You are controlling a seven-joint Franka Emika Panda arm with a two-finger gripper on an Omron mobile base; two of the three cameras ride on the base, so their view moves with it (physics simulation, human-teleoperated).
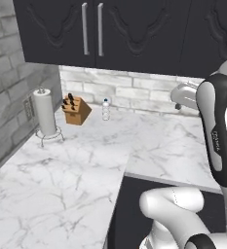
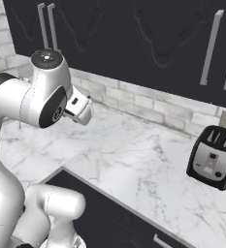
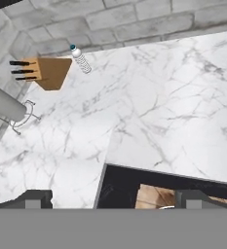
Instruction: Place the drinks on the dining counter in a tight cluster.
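— Left base view first?

— Bottle (image 1: 105, 109) upright at the back of the worktop (image 1: 61, 194), close to the wall (image 1: 134, 90). Just right of the block (image 1: 76, 111), with a small gap between. Clear body, blue cap. Roll (image 1: 46, 112) further left on a wire stand, near the corner. Dark cabinets (image 1: 134, 29) overhead, with silver handles. Arm (image 1: 217, 141) up along the right edge, well apart from the bottle.

— And from the right base?

— Arm large at the left, elbow raised above the marble. Toaster (image 2: 212, 156) at the right, near the wall, well apart from the arm. Hard to tell how the jaws stand from this side.

— Any better in the hand view?

— Yes. Gripper (image 3: 115, 199) spread wide, one dark tip at the lower left and one at the lower right, with nothing between them. Left tip over the marble, right tip past the worktop's edge, over the dark gap below.

— And the bottle there?

— Near the top left, at the foot of the wall, just beside the block. Roll at the left edge, below the block. Well apart from the gripper, with a broad stretch of veined marble between.
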